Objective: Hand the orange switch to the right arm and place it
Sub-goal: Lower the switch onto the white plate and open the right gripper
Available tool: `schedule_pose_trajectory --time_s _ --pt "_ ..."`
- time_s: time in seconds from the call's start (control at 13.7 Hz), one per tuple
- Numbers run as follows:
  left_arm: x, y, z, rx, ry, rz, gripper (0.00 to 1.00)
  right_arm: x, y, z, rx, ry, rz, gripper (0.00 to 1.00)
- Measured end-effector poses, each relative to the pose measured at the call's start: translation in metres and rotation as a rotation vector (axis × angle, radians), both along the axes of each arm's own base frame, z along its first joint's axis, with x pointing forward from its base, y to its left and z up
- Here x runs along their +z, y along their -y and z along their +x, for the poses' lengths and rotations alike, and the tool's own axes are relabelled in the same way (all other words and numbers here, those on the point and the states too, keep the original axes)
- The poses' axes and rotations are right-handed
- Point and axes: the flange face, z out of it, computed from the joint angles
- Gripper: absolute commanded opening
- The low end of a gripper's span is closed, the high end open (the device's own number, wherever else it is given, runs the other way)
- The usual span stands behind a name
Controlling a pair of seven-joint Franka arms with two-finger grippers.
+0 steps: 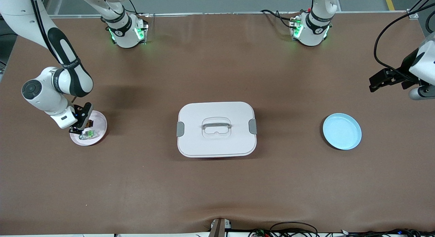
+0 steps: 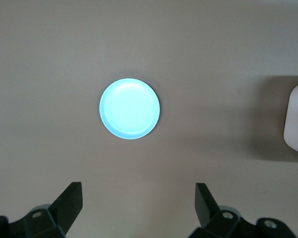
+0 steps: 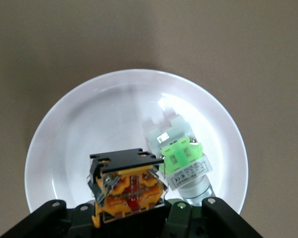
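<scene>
Orange switch (image 3: 128, 187) in right tool (image 3: 134, 218), fingertips hidden

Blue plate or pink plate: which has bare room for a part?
The blue plate is bare, below the open left claw. The pink plate is crowded: the green switch lies there, beside the orange switch in the right claw.

The orange switch (image 3: 128, 187) is a small black block with an orange moulded middle and metal screw terminals, a red spot at its centre. It is clamped between the closed fingers of the right gripper (image 3: 131, 210) of the right arm (image 1: 57, 84), upright over a pale pink plate (image 3: 89, 129) at the right arm's end of the table (whether it touches the plate cannot be told), just beside a clear switch with a green centre (image 3: 181, 161) lying on that plate.
</scene>
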Motion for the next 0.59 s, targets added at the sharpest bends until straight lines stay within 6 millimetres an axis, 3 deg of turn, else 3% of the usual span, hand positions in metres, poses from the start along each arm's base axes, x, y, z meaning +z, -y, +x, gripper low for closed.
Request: schedule_pose_trajectory --time_s 0.37,0.44,0.59 --pt "0.006 -0.001 -0.02 0.0 0.006 0.004 1.0 -0.015 0.012 -0.006 -0.016 -0.009 0.001 0.13" --pt "0.007 -0.001 -0.02 0.0 0.012 0.004 1.0 -0.015 0.012 -0.006 -0.015 -0.009 0.001 0.21" --pt "0.007 -0.001 -0.02 0.001 0.017 0.003 1.0 -0.015 0.011 -0.005 -0.014 -0.009 0.002 0.56"
